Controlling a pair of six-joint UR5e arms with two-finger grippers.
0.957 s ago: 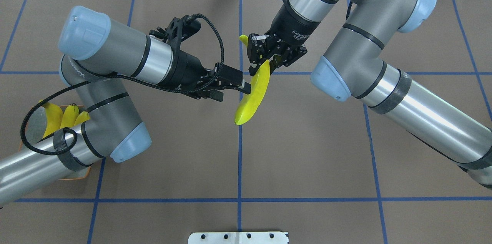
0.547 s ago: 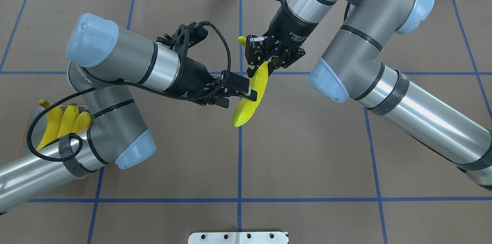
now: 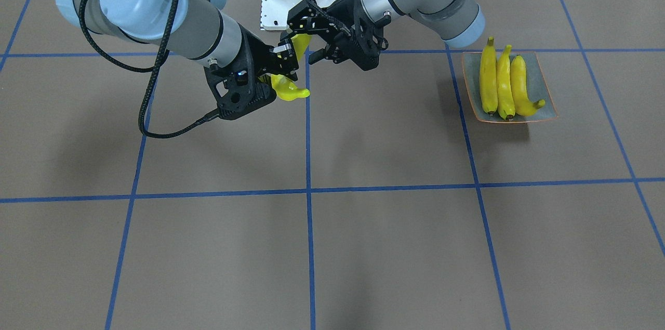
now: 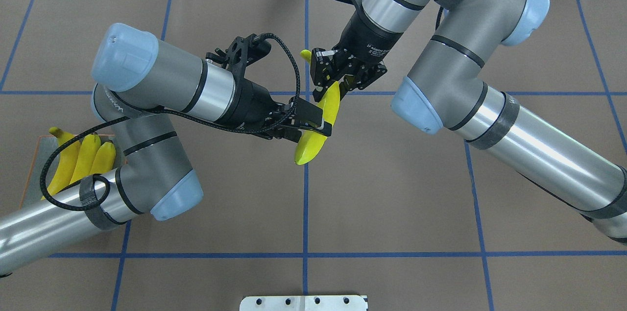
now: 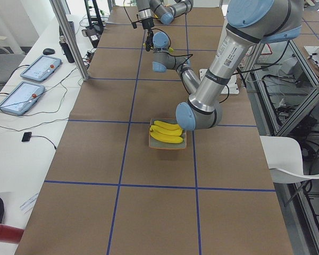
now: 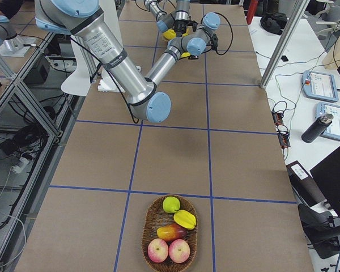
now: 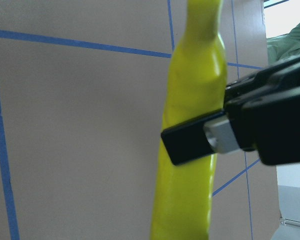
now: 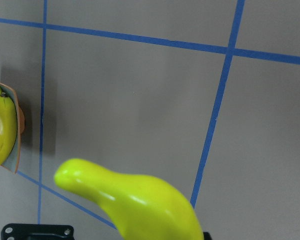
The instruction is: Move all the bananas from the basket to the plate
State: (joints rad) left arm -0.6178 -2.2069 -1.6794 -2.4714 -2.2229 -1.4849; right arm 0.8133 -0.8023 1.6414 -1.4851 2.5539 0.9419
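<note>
A yellow banana hangs over the table's middle, and my right gripper is shut on its upper part. My left gripper comes in from the left and is open, with its fingers on either side of the banana's middle. One black finger lies across the banana in the left wrist view. Three more bananas lie side by side on the plate, which my left arm partly hides in the overhead view. The basket appears only in the exterior right view, far from both grippers.
The basket holds a green fruit, a yellow one, a mango and two red apples. A white mount plate sits at the table's near edge. Blue tape lines cross the brown table. Tablets, cables and a bottle lie on the side desks.
My left arm has moved right, and its fingers now reach around the banana's middle. My right gripper still holds the banana, which has shifted slightly left.
</note>
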